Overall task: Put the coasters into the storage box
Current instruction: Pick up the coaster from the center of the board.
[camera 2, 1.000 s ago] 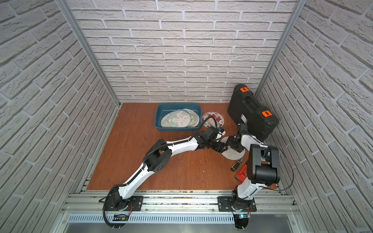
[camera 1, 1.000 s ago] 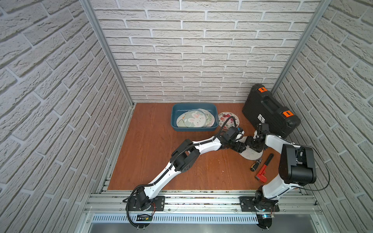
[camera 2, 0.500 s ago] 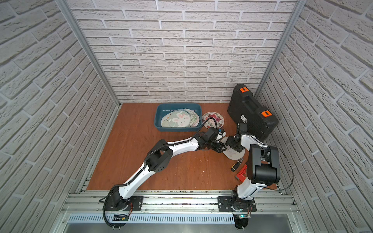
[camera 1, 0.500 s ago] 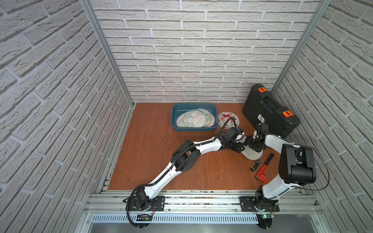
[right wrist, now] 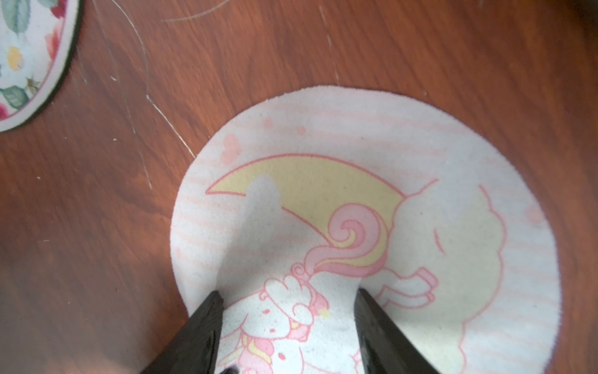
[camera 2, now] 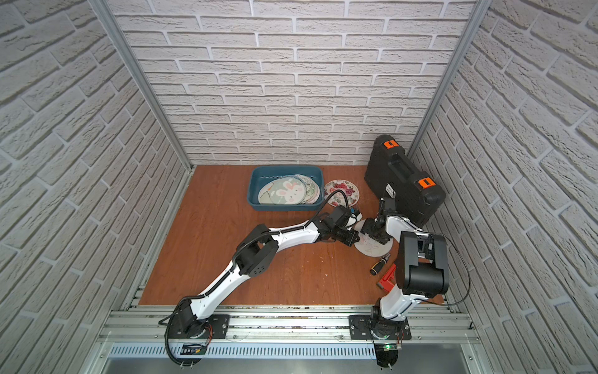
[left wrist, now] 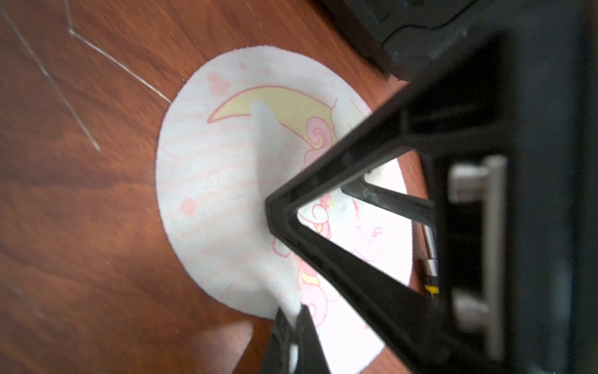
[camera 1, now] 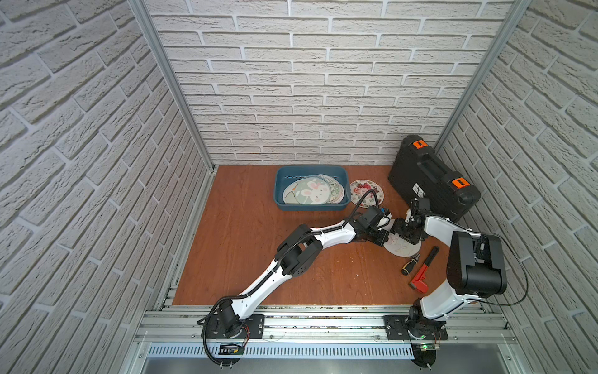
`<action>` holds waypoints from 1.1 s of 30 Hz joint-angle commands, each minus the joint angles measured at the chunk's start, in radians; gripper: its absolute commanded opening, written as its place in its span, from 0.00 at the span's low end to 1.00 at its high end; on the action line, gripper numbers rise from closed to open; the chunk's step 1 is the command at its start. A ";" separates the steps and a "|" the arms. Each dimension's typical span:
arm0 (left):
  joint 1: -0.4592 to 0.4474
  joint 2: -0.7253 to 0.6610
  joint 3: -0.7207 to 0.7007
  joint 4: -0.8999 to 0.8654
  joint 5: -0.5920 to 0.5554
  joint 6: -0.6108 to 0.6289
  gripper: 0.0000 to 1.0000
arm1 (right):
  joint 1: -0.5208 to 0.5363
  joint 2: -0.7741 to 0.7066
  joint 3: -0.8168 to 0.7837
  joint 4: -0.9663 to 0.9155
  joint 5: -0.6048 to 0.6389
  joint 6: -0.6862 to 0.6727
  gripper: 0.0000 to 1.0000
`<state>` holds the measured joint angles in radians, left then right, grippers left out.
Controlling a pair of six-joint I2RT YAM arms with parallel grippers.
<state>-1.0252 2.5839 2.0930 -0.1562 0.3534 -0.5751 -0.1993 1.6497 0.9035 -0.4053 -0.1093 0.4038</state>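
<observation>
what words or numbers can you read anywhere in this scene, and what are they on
White label on the black case: has print, too small to read.
Moon coaster: a drawing only, no words.
Rose coaster: flowers only, no words.
Nothing else shows readable text.

In both top views the left tool [camera 1: 384, 239] and right tool [camera 1: 405, 232] cover part of the unicorn coaster [camera 1: 403, 251]. Stacked coasters [camera 1: 310, 192] in the storage box [camera 1: 279, 184] hide each other's prints. The right wrist view's edge cuts off the rose coaster [right wrist: 26, 58]. The right arm half hides the red wrench [camera 2: 386, 279].
</observation>
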 commanded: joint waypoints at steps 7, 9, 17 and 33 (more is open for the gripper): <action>-0.015 -0.128 -0.127 -0.092 -0.202 0.158 0.00 | 0.057 -0.081 -0.006 -0.040 -0.048 -0.007 0.65; -0.015 -0.169 -0.155 -0.124 -0.262 0.206 0.00 | 0.088 -0.112 0.001 -0.047 -0.032 -0.014 0.65; -0.009 -0.321 -0.256 -0.210 -0.402 0.319 0.00 | 0.161 -0.262 0.037 -0.103 0.045 -0.014 0.65; 0.011 -0.647 -0.389 -0.272 -0.540 0.434 0.00 | 0.165 -0.364 0.030 -0.155 0.092 -0.027 0.66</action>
<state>-1.0313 2.0113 1.7172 -0.4191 -0.1253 -0.1921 -0.0391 1.2942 0.9527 -0.5632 -0.0353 0.3866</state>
